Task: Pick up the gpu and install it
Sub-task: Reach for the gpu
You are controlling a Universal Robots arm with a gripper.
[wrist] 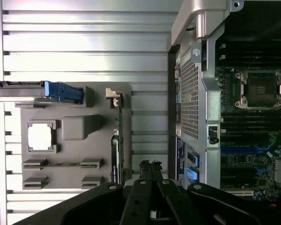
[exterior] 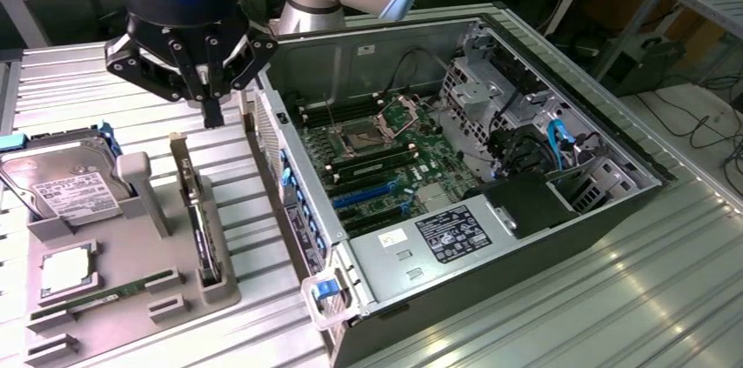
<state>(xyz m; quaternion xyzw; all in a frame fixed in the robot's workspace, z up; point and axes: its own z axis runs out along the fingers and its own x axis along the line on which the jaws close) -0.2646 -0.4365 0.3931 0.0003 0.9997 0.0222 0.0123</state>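
One end of the gpu lay hidden behind the gripper; the hard drive was cut off at the edge

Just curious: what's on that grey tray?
A hard drive, a processor chip, a RAM stick and the gpu standing on edge; the tray hides its bottom edge.

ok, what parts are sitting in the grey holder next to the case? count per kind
hard drive: 1
CPU: 1
RAM stick: 1
gpu, standing on edge: 1
Total: 4
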